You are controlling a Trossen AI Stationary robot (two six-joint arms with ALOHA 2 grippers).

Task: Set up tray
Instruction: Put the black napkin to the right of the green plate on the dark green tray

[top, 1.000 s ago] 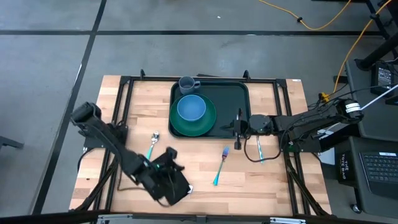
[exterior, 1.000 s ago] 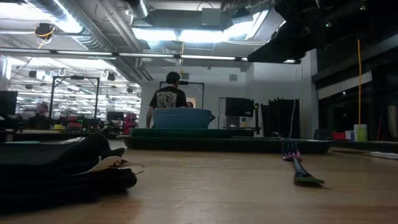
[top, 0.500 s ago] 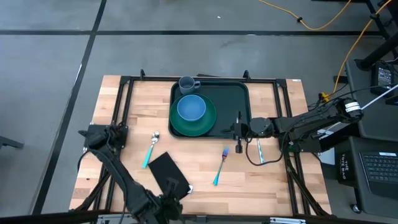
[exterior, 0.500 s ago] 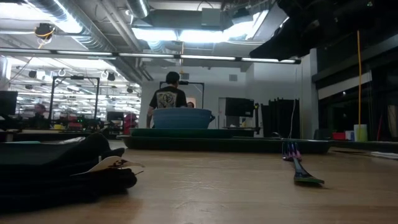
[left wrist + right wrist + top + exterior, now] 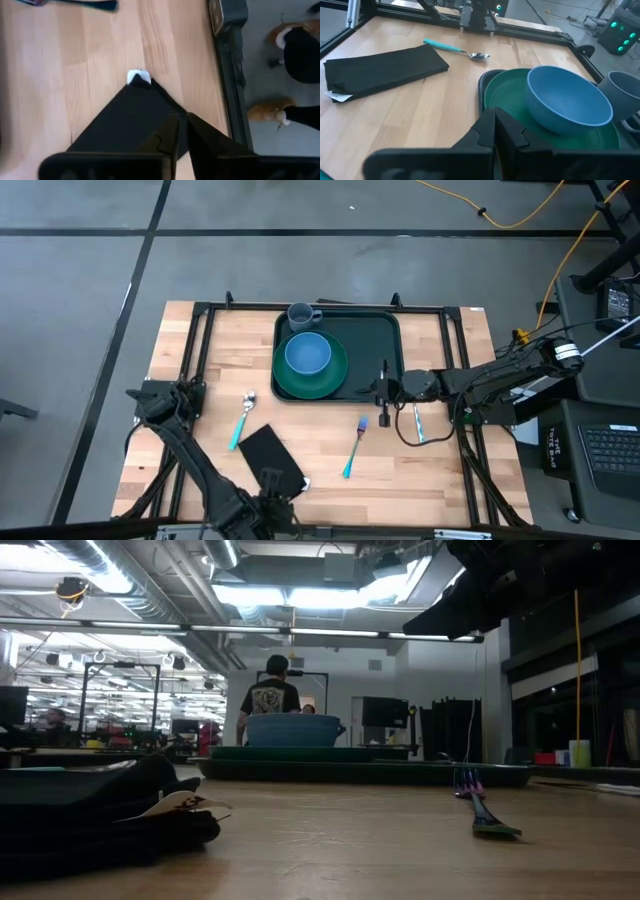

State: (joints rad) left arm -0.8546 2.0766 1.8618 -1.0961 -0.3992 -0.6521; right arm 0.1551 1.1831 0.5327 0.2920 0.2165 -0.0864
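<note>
The dark green tray (image 5: 375, 340) sits at the table's far middle. It carries a round green plate (image 5: 335, 380) with a blue bowl (image 5: 308, 353) on it, and a grey mug (image 5: 303, 315) in the far left corner. A black napkin (image 5: 268, 455) with a white tag (image 5: 138, 76) lies flat near the front edge. My left gripper (image 5: 272, 500) hangs shut above the napkin's near end (image 5: 125, 115) with nothing between its fingers. My right gripper (image 5: 383, 388) hovers shut over the tray's right rim (image 5: 481, 82) and holds nothing.
On the bare wood lie a teal spoon (image 5: 242, 420) left of the napkin, a teal fork (image 5: 355, 445) in front of the tray and a pale blue utensil (image 5: 417, 420) under the right arm. A black frame runs round the table. A person (image 5: 270, 695) stands beyond the far edge.
My left gripper has drawn back from over the napkin toward the table's near edge and turned about, laying the napkin bare. The napkin and its tag lie where they were. In the last half second the arm has kept almost still.
</note>
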